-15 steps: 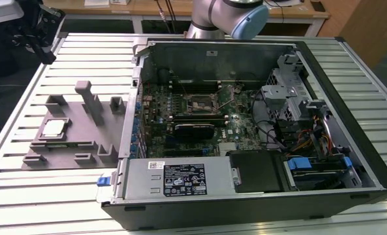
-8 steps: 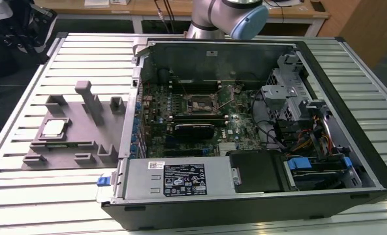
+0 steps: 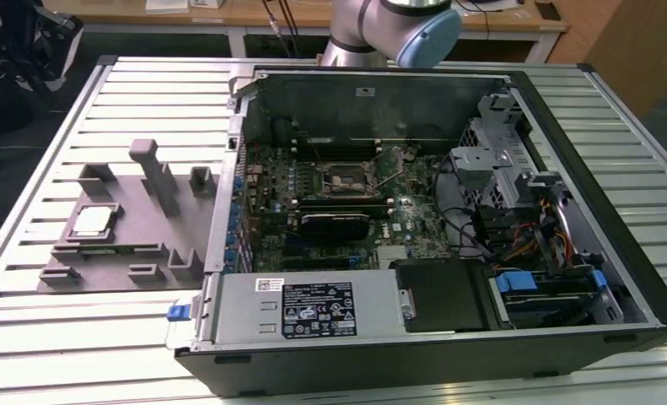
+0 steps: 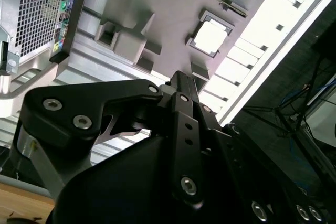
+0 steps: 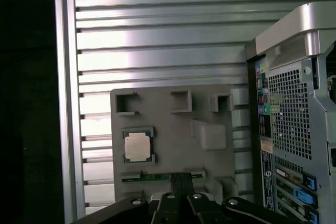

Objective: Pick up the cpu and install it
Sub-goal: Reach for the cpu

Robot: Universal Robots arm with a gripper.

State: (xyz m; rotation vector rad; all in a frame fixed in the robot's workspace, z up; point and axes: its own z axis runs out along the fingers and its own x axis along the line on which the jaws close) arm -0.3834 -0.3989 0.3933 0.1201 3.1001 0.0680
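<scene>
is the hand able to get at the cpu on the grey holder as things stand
Probably yes. The cpu lies uncovered in its recess on the grey holder, and the hand hangs above the holder, clear of it. The tall post stands off to one side.

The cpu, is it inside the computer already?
No, the cpu lies in a pocket of the grey holder, on the exterior view's left of the open computer case.

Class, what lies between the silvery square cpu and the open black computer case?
Upright grey plastic blocks stand there, as the exterior view shows.
</scene>
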